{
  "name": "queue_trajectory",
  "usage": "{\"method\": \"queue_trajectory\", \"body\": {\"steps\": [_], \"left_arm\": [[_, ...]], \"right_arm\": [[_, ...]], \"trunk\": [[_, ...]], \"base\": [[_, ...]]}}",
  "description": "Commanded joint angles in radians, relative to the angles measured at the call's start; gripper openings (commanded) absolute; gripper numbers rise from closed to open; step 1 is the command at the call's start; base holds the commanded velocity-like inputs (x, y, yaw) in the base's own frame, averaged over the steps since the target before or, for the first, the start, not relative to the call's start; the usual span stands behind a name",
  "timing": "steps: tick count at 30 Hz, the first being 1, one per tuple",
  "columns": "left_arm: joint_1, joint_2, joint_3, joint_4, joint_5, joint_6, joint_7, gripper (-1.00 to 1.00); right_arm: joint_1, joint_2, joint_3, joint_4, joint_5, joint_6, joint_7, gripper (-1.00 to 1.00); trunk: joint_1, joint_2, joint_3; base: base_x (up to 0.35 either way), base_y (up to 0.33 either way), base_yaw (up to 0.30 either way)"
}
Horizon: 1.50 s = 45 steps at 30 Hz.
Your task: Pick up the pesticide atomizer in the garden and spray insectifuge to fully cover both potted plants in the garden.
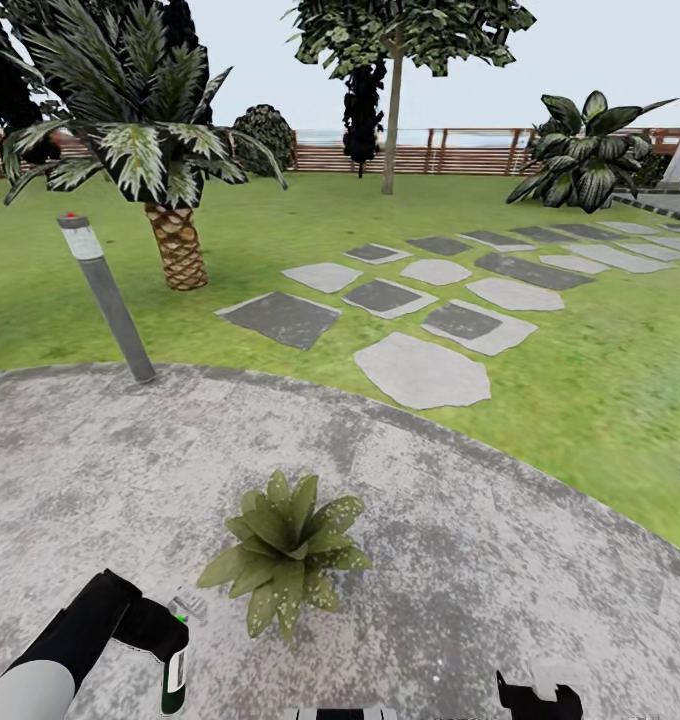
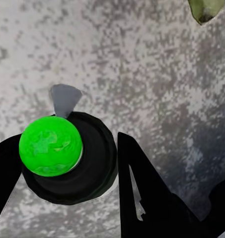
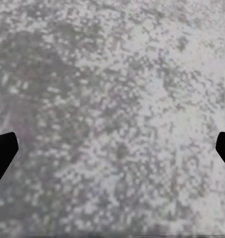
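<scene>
Left hand [image 1: 170,640] gripping pesticide atomizer [image 1: 175,680], potted plant [image 1: 285,550] just beside

Potted plant [image 1: 285,550] standing on the round patio [image 1: 460,560], taken as the landmark. Just left of the plant and nearer the robot: left gripper [image 1: 170,640] with the pesticide atomizer [image 1: 175,675] between its fingers, above the patio stone. Right of the plant and nearer the robot: right gripper [image 1: 537,697], well apart from the plant. Behind the plant and to the left, at the patio's edge: bollard post [image 1: 108,298]. Farther behind that: palm [image 1: 165,160] on the lawn [image 1: 600,400]. Behind the plant and to the right: stepping stones [image 1: 430,300] leading away across the lawn. Far behind the plant: tree [image 1: 392,100], then slat fence [image 1: 450,158]. Far behind and right: bushy plant [image 1: 585,155].
</scene>
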Motion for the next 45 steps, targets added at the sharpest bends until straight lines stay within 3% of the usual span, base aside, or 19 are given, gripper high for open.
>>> {"method": "queue_trajectory", "body": {"steps": [1, 13, 29, 45], "left_arm": [[0.0, -0.001, 0.005, -0.002, -0.005, 0.008, -0.007, -1.0], [0.0, 0.004, 0.005, -0.003, -0.005, 0.01, -0.006, -1.0], [0.0, 0.0, 0.005, -0.003, -0.006, 0.011, -0.007, -1.0], [0.0, -0.001, 0.002, -0.003, -0.006, 0.01, -0.007, -1.0]], "right_arm": [[-0.001, 0.0, -0.004, 0.001, 0.001, -0.003, 0.0, 1.0], [-0.001, 0.001, -0.004, 0.001, 0.001, -0.003, 0.002, 1.0], [-0.001, 0.001, -0.004, 0.001, 0.0, -0.003, 0.001, 1.0], [-0.001, 0.007, -0.004, 0.001, 0.0, -0.004, 0.002, 1.0]], "trunk": [[0.0, 0.0, 0.0], [0.0, 0.0, 0.01], [0.0, 0.0, 0.02], [0.0, 0.0, 0.032]], "base": [[0.007, 0.012, -0.247], [-0.071, 0.015, -0.248], [0.048, 0.27, -0.076], [0.004, 0.012, -0.045]]}}
